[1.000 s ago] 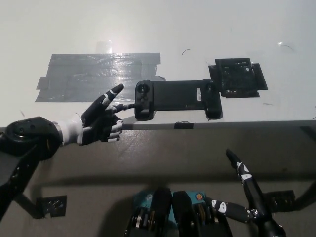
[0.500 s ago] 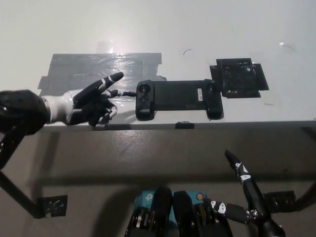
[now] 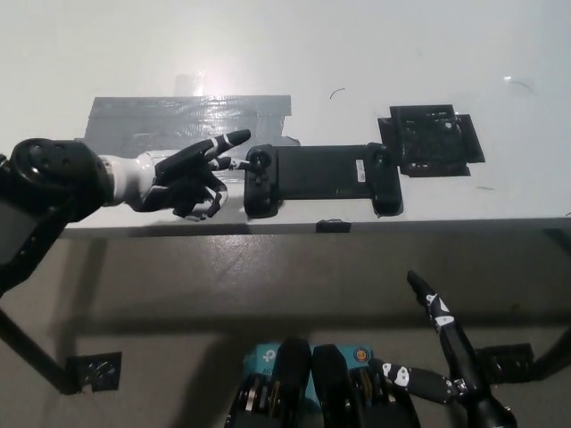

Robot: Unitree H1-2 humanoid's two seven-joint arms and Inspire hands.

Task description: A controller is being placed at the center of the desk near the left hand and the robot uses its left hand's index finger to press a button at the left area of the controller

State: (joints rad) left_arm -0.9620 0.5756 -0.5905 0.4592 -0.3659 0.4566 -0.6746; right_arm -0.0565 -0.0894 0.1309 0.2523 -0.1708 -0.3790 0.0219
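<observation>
A black game controller (image 3: 321,176) lies lengthwise on the white desk (image 3: 357,53), close to its front edge. My left hand (image 3: 189,176) hovers just left of it, one finger stretched out towards the controller's left end (image 3: 260,169), its tip at or right beside the stick there; a second finger is stretched out too, and the other fingers are curled in. It holds nothing. My black right hand (image 3: 446,334) rests low at the bottom right, below the desk edge, away from the controller, one finger pointing up.
A patch of grey tape (image 3: 178,120) covers the desk behind my left hand. A black square pad (image 3: 430,140) lies at the controller's right end. The desk's front edge (image 3: 330,226) runs just under the controller.
My left hand has risen onto the desk and moved right, its pointing finger now reaching the controller's left end. The controller and my right hand have stayed put.
</observation>
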